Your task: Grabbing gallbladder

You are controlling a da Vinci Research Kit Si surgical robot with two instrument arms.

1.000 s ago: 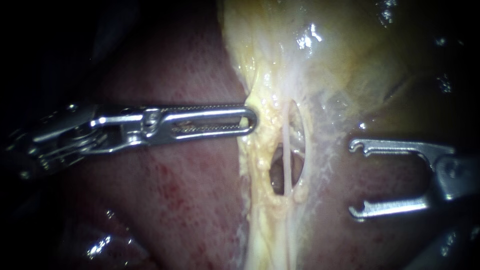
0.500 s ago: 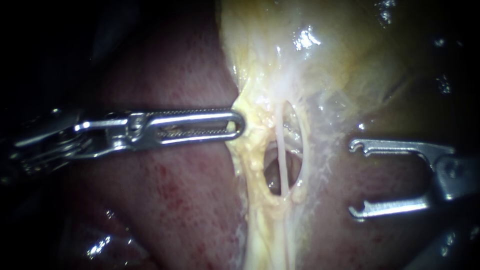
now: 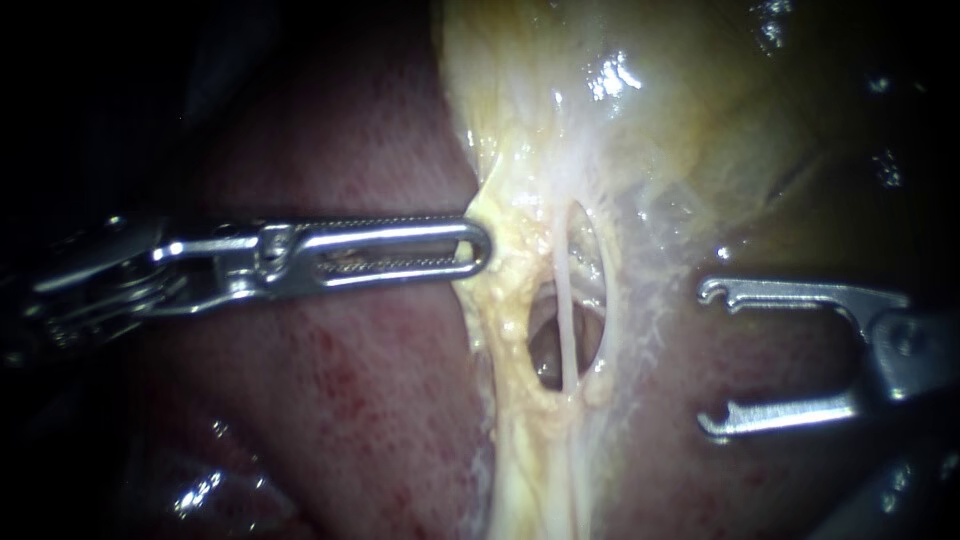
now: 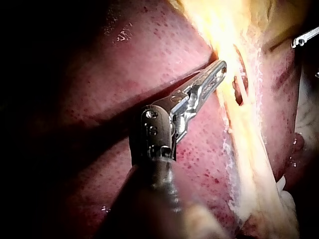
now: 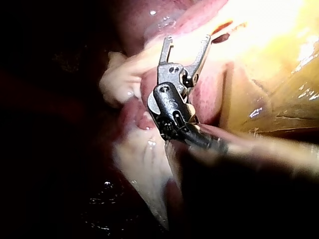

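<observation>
The gallbladder (image 3: 640,110) is pale yellow and glistening, and it narrows downward into a yellowish strip of tissue. A hole in that strip is crossed by a thin pale tube (image 3: 566,320). My left instrument (image 3: 478,250) comes in level from the left. Its long slotted jaws are shut on the gallbladder's left edge, which tents toward them. In the left wrist view the same jaws (image 4: 221,68) pinch that yellow edge. My right instrument (image 3: 706,358) stands open to the right of the strip, holding nothing. Its jaws also gape in the right wrist view (image 5: 187,41).
Dark red liver (image 3: 360,400) lies under and beside the strip on both sides. One jaw tip of my right instrument (image 4: 304,39) shows beyond the strip in the left wrist view. The far left of the endoscope view is dark.
Over the last second my left instrument drew back to the left with the gallbladder's edge in its jaws, pulling the hole wider. The right instrument has stayed still.
</observation>
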